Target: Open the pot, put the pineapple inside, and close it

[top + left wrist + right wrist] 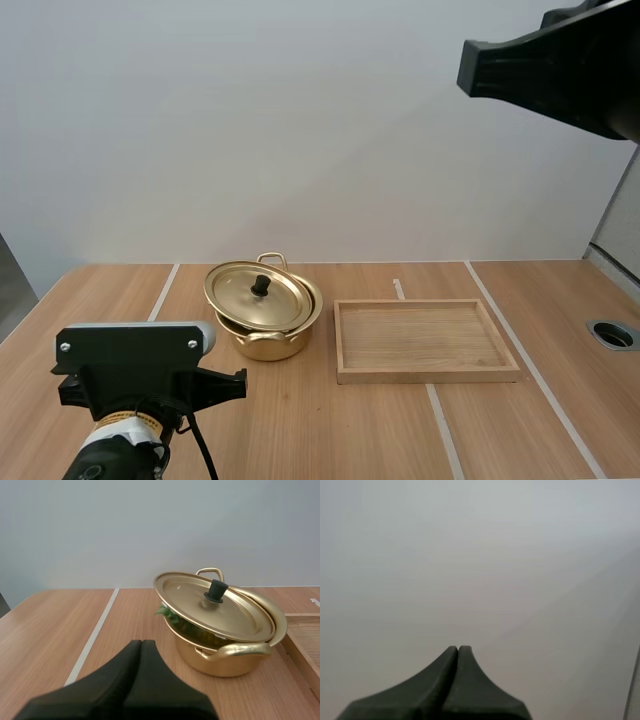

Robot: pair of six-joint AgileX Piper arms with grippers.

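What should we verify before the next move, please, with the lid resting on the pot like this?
1. Lid flat on the pot: not ok, it sits tilted, with one edge raised.
2. Pineapple fully inside: not ok, its green leaves stick out under the raised edge.
3. Left claw free: ok, shut on nothing and short of the pot.
4. Right claw free: ok, shut on nothing.
5. Tray out of the way: ok, beside the pot and apart from it.
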